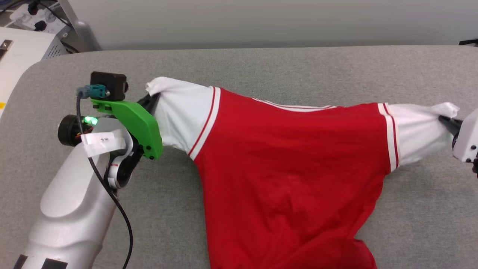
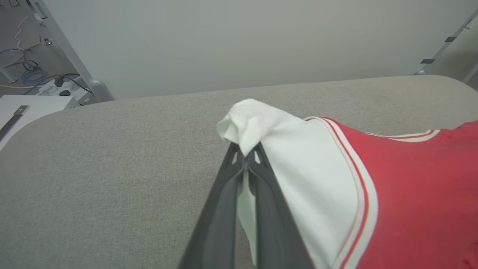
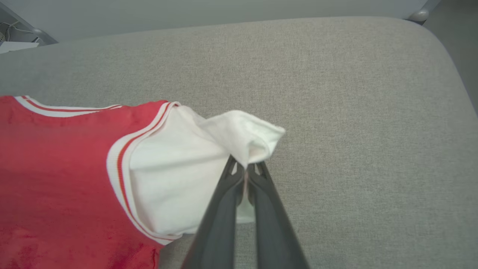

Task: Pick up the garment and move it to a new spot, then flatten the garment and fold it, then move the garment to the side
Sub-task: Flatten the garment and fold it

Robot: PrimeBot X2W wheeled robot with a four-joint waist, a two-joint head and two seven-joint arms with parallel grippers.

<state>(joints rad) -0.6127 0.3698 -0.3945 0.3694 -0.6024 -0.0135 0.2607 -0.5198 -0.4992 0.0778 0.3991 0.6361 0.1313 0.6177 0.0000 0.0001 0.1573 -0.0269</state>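
Observation:
The garment point(image 1: 291, 164), a red jersey with white short sleeves and red-white striped trim, is stretched across the grey table. Its plain red side faces up. My left gripper point(image 1: 151, 100) is shut on the end of the left white sleeve point(image 2: 261, 123), with cloth pinched between the dark fingers point(image 2: 224, 209). At the right edge of the head view my right gripper point(image 1: 446, 121) is shut on the right white sleeve point(image 3: 239, 138). In the right wrist view the fingers point(image 3: 261, 209) meet on the sleeve's bunched cuff. The jersey's lower part runs off the bottom of the head view.
The grey fabric-covered table point(image 1: 261, 63) reaches back to a pale wall. White equipment with cables point(image 1: 22, 41) and a metal post point(image 1: 80, 30) stand off the table's far left corner. The table's rounded right corner point(image 3: 429, 33) is near my right arm.

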